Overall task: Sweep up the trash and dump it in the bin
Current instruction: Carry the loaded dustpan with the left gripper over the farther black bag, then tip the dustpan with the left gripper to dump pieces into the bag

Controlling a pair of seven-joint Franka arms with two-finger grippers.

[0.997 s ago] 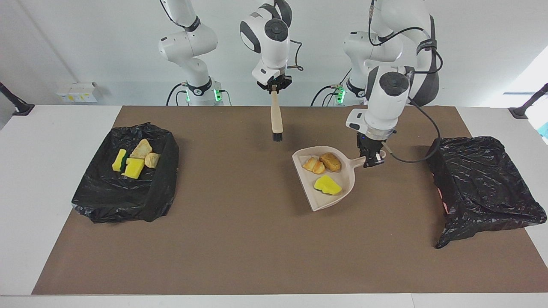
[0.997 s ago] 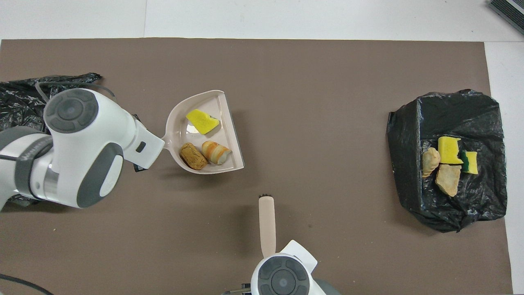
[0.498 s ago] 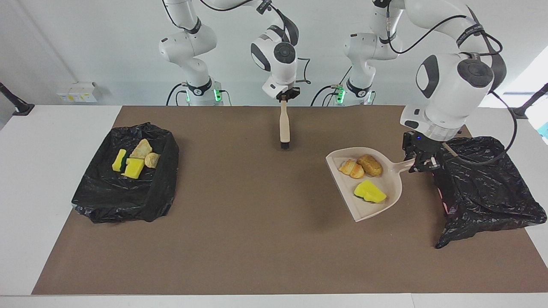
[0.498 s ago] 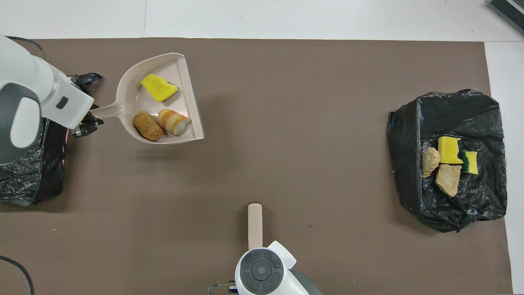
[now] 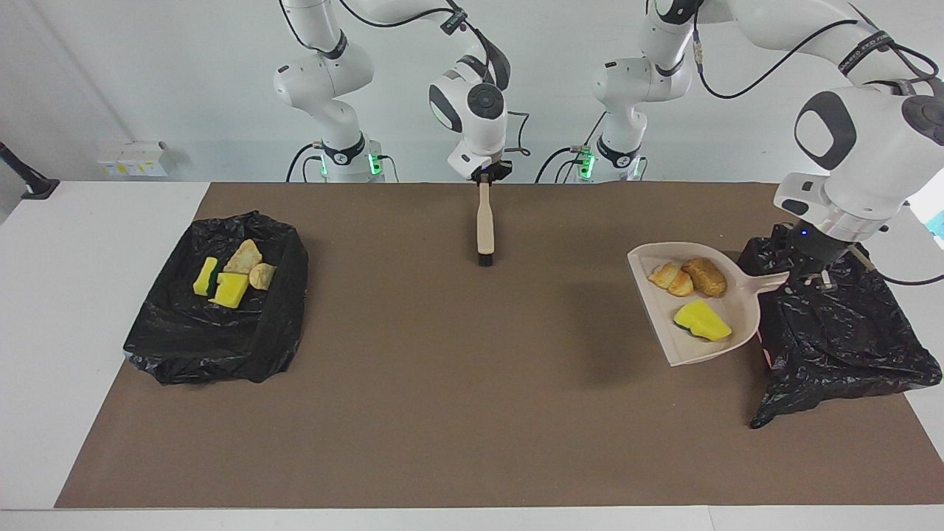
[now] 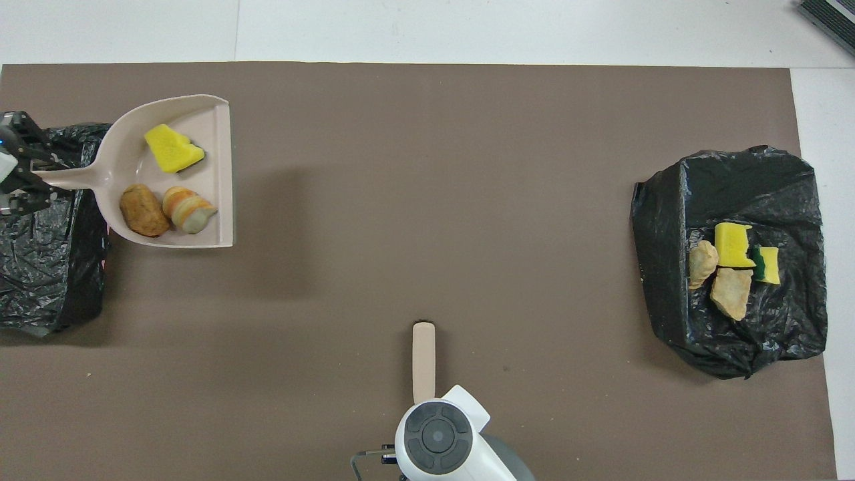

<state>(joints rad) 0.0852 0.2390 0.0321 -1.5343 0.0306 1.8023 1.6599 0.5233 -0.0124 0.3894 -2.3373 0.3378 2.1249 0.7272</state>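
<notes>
- Carrying a loaded dustpan (image 5: 697, 310), the left claw (image 5: 805, 274) grips its handle over the bag-lined bin (image 5: 841, 332) at the left arm's end of the tabletop (image 5: 472, 413); the pan's mouth points away from that bin.
- Risk: tipping before the pan is turned over the bin would drop trash onto the tabletop.
- Risk: the pan's rim could snag the loose bag.
- Right claw (image 5: 483, 175) grips a brush (image 5: 484, 221) roughly level and lowers it toward the tabletop.
- Count in pan: one yellow sponge piece (image 5: 702, 319), one striped bread chunk (image 5: 670, 276), one orange-brown chunk (image 5: 704, 276).
- Count: two bins; the second bin (image 5: 221, 332) holds four pieces (image 5: 232, 276).
</notes>
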